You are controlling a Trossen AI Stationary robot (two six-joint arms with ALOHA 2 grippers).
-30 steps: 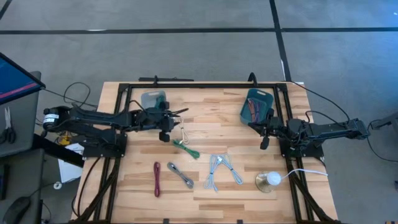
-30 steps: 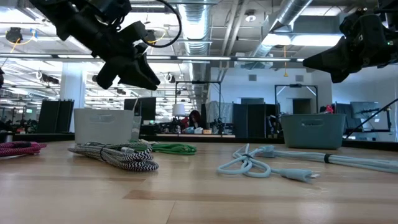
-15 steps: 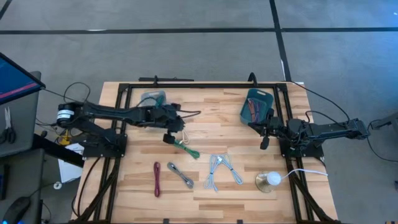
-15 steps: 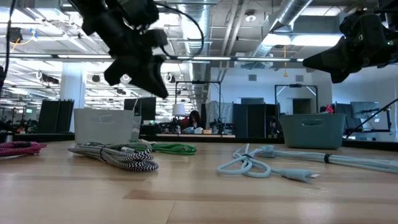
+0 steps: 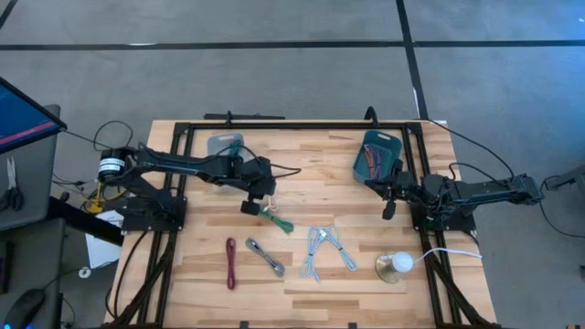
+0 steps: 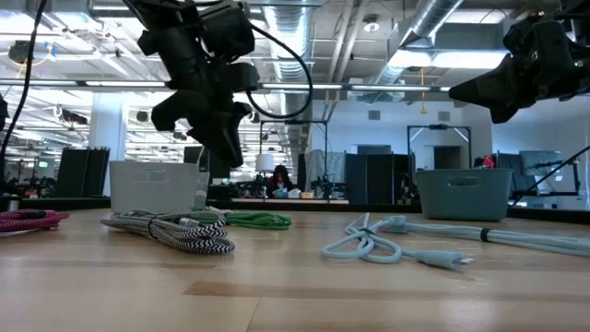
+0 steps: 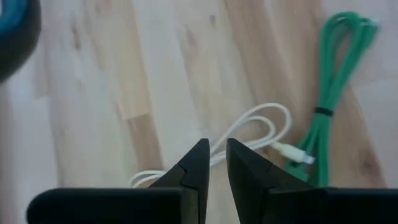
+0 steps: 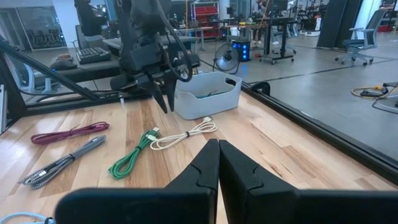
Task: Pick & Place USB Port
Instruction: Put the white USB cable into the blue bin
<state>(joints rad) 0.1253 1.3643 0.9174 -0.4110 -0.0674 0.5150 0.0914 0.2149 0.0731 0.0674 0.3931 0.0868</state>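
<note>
I have the left end effector [image 7: 212,155] above the white cable [image 7: 249,134], fingers nearly together and empty, cable's long axis running toward the green cable [image 7: 326,112], right end effector [image 8: 218,152] shut, parked aloft

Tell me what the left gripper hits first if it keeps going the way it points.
Most likely the white cable: the left gripper points down at it from above the table, empty, though depth is unclear.
</note>
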